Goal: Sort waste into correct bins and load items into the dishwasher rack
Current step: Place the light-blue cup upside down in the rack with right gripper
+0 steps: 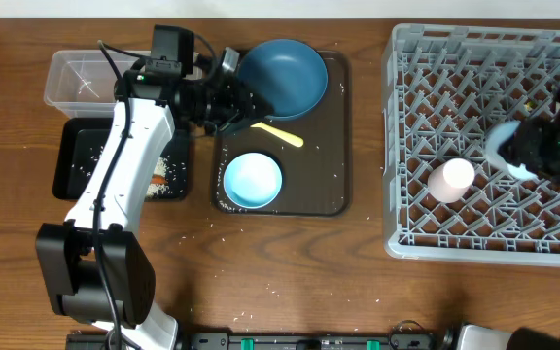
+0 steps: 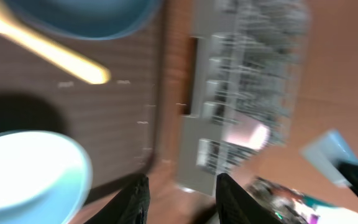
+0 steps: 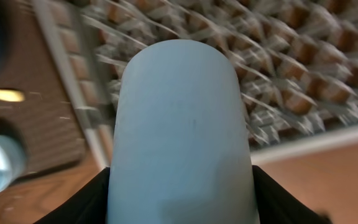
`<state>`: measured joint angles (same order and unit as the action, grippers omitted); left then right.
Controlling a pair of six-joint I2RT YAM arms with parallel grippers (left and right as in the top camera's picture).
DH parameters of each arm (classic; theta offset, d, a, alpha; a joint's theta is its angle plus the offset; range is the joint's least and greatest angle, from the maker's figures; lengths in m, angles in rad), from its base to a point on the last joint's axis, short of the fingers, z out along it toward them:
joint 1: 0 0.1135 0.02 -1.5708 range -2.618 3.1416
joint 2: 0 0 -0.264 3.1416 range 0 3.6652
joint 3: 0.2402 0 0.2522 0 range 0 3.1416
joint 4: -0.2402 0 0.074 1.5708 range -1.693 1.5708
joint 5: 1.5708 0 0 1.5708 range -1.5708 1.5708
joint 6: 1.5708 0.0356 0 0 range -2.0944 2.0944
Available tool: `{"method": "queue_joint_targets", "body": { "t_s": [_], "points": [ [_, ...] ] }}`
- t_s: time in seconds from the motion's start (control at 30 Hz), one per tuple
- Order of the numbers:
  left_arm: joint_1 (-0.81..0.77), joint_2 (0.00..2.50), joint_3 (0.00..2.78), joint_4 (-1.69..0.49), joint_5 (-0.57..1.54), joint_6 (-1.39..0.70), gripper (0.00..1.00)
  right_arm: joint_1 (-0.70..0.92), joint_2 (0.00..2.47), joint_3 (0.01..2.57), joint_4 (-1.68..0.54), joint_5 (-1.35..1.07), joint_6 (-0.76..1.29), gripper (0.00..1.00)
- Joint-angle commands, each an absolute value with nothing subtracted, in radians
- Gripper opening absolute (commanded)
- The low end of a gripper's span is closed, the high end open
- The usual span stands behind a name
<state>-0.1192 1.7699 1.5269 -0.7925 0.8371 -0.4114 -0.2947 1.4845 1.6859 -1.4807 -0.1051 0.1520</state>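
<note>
Grey plastic rack (image 1: 484,146) fills the right side of the table (image 1: 358,277), with a pink cup (image 1: 452,180) among its pegs. Above it the right fingers (image 3: 82,205) clasp a light blue cup (image 3: 182,137). The brown tray (image 1: 333,126) carries a dark blue bowl (image 1: 282,76), a light blue bowl (image 1: 253,180) and a yellow spoon (image 1: 282,134). The left fingers (image 2: 137,198) hang over it, parted and holding nothing. Further left sit a clear tub (image 1: 78,78) and a black tray (image 1: 81,160) with rice (image 1: 171,181).

Rack (image 1: 403,117): grey lattice crate, at right; pink cup (image 1: 452,180) inside.
Blue cup (image 3: 182,124): clamped in right tool (image 3: 180,193), over rack.
Dark bowl (image 1: 282,78), light bowl (image 1: 252,181): upright on brown tray (image 1: 331,146), yellow spoon (image 1: 278,133) lying between.
Tub (image 1: 84,78): clear, far left.
Black tray (image 1: 76,160): beside tub, holding rice (image 1: 170,185) and orange stick (image 1: 158,178).
</note>
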Motion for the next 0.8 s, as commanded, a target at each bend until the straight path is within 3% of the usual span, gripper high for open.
{"method": "queue_joint_targets", "body": {
  "t_s": [0.0,0.3,0.6,0.77],
  "points": [
    [-0.117,1.769,1.532,-0.828,0.622,-0.4,0.37,-0.302,1.55,1.688,-1.512,0.041,0.206,0.53],
    [-0.117,1.769,1.527,-0.939,0.353,-0.386,0.38,-0.351,1.771,1.688,-1.564,0.056,0.206,0.52],
    [-0.117,1.769,1.527,-0.942,0.327,-0.371,0.38,-0.354,1.866,1.688,-1.558,0.056,0.205,0.54],
    [-0.117,1.769,1.527,-0.942,0.327,-0.371,0.37,-0.354,1.892,1.687,-1.557,0.056,0.205,0.62]
  ]
}}
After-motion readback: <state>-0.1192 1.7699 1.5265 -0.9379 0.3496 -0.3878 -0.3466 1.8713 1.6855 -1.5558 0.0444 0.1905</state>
